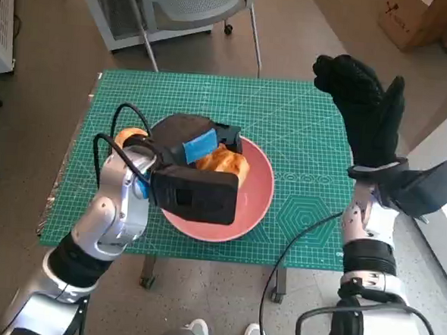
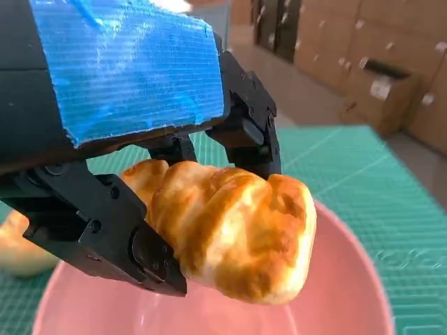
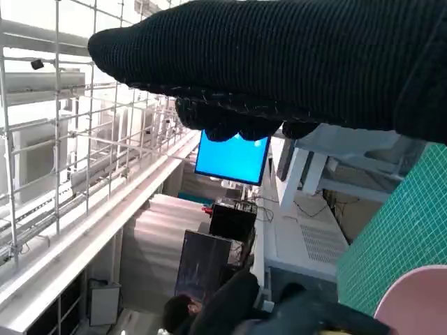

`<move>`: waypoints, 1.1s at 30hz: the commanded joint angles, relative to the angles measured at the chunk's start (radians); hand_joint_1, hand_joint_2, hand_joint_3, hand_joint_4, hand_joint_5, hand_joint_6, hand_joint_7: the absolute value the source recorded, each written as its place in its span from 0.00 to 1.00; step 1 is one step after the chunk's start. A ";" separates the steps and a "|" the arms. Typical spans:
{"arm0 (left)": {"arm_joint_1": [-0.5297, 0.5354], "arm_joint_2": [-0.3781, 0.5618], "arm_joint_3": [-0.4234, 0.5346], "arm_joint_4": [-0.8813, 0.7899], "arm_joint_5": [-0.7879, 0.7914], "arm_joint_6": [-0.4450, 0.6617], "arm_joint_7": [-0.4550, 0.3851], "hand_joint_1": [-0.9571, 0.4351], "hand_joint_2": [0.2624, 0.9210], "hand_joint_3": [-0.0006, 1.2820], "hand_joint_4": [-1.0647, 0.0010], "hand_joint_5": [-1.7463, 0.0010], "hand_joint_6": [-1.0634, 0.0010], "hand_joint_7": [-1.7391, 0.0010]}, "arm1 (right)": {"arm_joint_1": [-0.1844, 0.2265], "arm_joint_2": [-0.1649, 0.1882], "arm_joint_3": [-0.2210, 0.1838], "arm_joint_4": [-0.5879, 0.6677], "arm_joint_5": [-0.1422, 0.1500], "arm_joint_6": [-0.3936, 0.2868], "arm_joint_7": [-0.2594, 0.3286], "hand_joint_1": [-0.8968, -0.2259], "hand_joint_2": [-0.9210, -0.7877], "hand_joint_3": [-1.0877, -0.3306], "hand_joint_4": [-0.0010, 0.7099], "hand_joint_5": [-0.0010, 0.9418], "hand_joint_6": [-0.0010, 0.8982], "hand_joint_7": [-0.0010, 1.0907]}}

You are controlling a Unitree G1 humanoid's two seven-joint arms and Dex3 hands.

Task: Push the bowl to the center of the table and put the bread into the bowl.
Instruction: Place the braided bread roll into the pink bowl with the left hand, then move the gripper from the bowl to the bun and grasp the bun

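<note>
The left hand [image 1: 190, 146], black with the blue tape across its back, sits a bit left of center in the head view and it's got the bread [image 1: 224, 161] clamped in its fingers. The left wrist view makes that really clear: the bread [image 2: 230, 234], a golden-brown twisted roll, is pinched between the black fingers [image 2: 105, 230] on both sides, with one end sticking out free toward the lower right of that frame. Right under it is the bowl [image 2: 349, 293], so the bread is hovering just over the inside of the pink bowl and doesn't look like it's resting on the bottom.

In the head view the bowl [image 1: 256, 196] is a pink one sitting roughly mid-frame on the tabletop [image 1: 302, 127], which is covered by a green cutting mat with a grid. There's a second orange-ish bread piece [image 1: 127, 137] lying on the mat just left of the bowl, partly hidden behind the left arm; it also shows at the left edge of the left wrist view.

The right hand [image 1: 364, 108], in the black knit glove, is up in the upper right of the head view, lifted above the tabletop's right edge with its fingers spread and nothing in it. A grey chair [image 1: 195, 2] stands at the top of the frame beyond the tabletop, and shoes of a person [image 1: 190, 334] show at the bottom edge.
</note>
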 commanded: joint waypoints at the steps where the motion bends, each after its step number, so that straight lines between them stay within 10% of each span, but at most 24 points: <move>1: 0.001 -0.004 0.003 0.009 0.008 0.060 -0.039 0.74 0.79 0.07 0.79 0.83 0.68 0.88 | 0.036 -0.004 -0.003 -0.005 0.010 0.010 -0.002 0.56 0.00 0.70 0.31 0.00 0.37 0.00; 11: 0.016 0.026 0.012 -0.021 0.008 0.043 -0.045 0.57 0.70 0.03 0.99 1.00 0.78 1.00 | 0.039 0.005 -0.003 -0.007 0.011 0.011 -0.013 0.56 0.00 0.70 0.30 0.00 0.37 0.00; 33: 0.118 0.258 0.325 -0.306 -0.061 -0.029 -0.044 0.50 0.70 0.00 1.00 1.00 0.78 1.00 | 0.045 0.015 0.020 -0.005 0.001 0.012 -0.045 0.54 0.00 0.70 0.30 0.00 0.37 0.00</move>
